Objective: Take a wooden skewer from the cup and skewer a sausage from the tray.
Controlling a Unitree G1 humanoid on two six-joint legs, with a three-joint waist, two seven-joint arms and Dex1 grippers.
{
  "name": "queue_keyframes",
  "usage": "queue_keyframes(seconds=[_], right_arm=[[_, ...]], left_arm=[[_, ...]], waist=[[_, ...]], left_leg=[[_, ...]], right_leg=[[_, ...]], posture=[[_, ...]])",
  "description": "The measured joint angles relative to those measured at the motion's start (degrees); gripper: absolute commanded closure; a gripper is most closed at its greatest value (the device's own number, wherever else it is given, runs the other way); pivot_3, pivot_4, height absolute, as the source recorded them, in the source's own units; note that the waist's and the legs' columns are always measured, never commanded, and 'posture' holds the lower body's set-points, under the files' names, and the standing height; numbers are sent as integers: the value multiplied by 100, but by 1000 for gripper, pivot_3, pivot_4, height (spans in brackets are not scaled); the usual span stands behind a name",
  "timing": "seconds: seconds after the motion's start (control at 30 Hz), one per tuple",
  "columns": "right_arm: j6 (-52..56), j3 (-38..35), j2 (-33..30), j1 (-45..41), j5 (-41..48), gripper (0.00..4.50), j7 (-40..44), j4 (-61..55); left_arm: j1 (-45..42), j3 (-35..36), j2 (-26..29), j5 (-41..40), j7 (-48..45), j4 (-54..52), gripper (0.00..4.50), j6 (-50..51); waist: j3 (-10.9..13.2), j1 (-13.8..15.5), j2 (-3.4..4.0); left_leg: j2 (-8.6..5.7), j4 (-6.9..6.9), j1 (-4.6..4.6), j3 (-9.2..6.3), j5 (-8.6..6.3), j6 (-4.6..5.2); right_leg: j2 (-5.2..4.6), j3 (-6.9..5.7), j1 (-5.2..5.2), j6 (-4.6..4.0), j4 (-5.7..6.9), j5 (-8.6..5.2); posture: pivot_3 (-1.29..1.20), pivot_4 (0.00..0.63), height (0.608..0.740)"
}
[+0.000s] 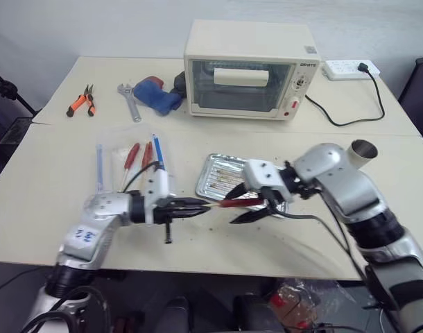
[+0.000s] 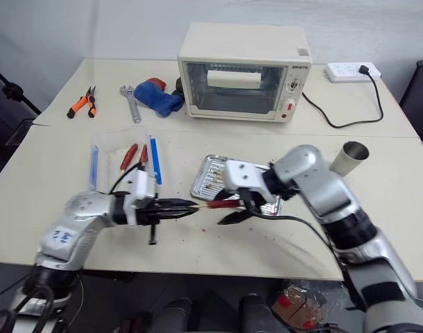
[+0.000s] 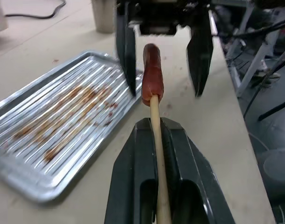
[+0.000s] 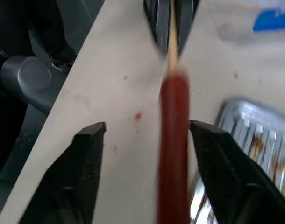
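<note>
The left hand (image 3: 154, 140) pinches the wooden skewer (image 3: 157, 154), the sausage (image 3: 152, 74) impaled on it. The right hand (image 4: 147, 135), fingers spread either side, should back off straight, without brushing the sausage.

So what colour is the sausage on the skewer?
Dark red and smooth; the sausage shows best in the left wrist view, on the pale wooden skewer.
</note>
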Motion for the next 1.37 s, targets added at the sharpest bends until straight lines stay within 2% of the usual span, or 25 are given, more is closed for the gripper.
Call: queue_keyframes(seconds=[0.07,0.2,0.23,0.27,0.33,0.47,0.53,0.67,0.83,0.93,1.13,1.17,1.23,1.37], right_arm=[[-11,-345,-535,422,183,47,105,-200],[-444,-1112,-879,1430,545,13,119,-474],[-645,-1382,-794,1754,761,13,130,-474],[-1025,-2001,-389,2245,1207,13,87,-484],[-1344,-2570,155,2734,1701,13,-136,-566],[-1127,-3473,683,3348,2752,13,-1077,-1041],[-1134,-3655,916,3432,3158,13,-1430,-1394],[-1459,-3597,1194,3649,3177,13,-1690,-1661],[-2191,-3390,1533,3552,2732,13,-2000,-1712],[-2439,-3258,1571,3494,2521,0,-2132,-1681],[-2612,-3218,1467,3611,2434,0,-2192,-1568],[-2636,-3242,1378,3709,2436,0,-2139,-1550],[-2722,-3467,1067,4090,2436,0,-1888,-1389],[-3135,-3651,785,4614,2330,0,-1254,-628]], left_arm=[[252,300,209,-222,-56,-183,4500,79],[781,919,373,-552,14,-443,4500,156],[926,1130,343,-648,134,-505,4500,173],[1125,1510,176,-780,424,-589,4500,181],[1255,1944,-133,-916,919,-607,4500,184],[1393,2844,-984,-1156,2444,-701,4500,238],[1377,2929,-1295,-1174,3131,-817,4500,295],[1089,2878,-1969,-1074,4450,-843,4500,445],[795,2493,-2016,-600,5193,-709,4500,528],[565,2438,-2009,-520,5281,-404,3684,510],[496,2331,-1476,-603,4579,-339,1903,387],[625,2260,-1193,-621,4265,-388,1903,372],[1170,2005,-243,-446,3381,-617,1903,227],[1973,1601,821,93,1774,-641,1903,-750]], waist=[[0,7,0],[0,-7,-1],[1,-8,-2],[2,-4,-5],[3,3,-8],[3,16,-13],[2,21,-17],[2,103,-23],[-1,140,-28],[-1,139,-28],[-1,129,-28],[-1,124,-27],[-1,120,-27],[-1,123,-25]], left_leg=[[1,-5,0,-1,-2,2],[4,-7,2,2,-2,3],[6,-6,2,2,-2,3],[10,-7,6,0,-2,3],[10,-6,11,3,1,1],[7,4,14,3,5,5],[7,1,18,2,7,1],[1,1,17,7,6,3],[-2,0,18,10,7,2],[-1,-2,18,9,8,0],[-1,-6,17,10,7,-1],[0,-10,18,10,7,-1],[0,-22,20,10,6,-2],[1,-26,32,13,5,3]], right_leg=[[-2,0,2,0,-6,0],[0,1,7,0,-11,0],[1,1,7,0,-11,0],[5,-1,13,0,-11,0],[6,1,17,1,-5,0],[4,5,21,10,3,5],[5,4,22,10,6,5],[5,8,20,12,4,6],[7,10,16,12,6,6],[8,8,14,12,6,6],[7,8,13,11,2,6],[7,8,13,11,0,6],[5,9,15,6,-5,3],[1,11,37,0,-36,0]], posture=[[0,150,740],[0,150,740],[0,150,740],[0,150,740],[0,150,740],[0,150,740],[0,150,740],[0,150,740],[0,150,740],[0,150,740],[0,150,740],[0,150,740],[0,150,740],[0,150,740]])
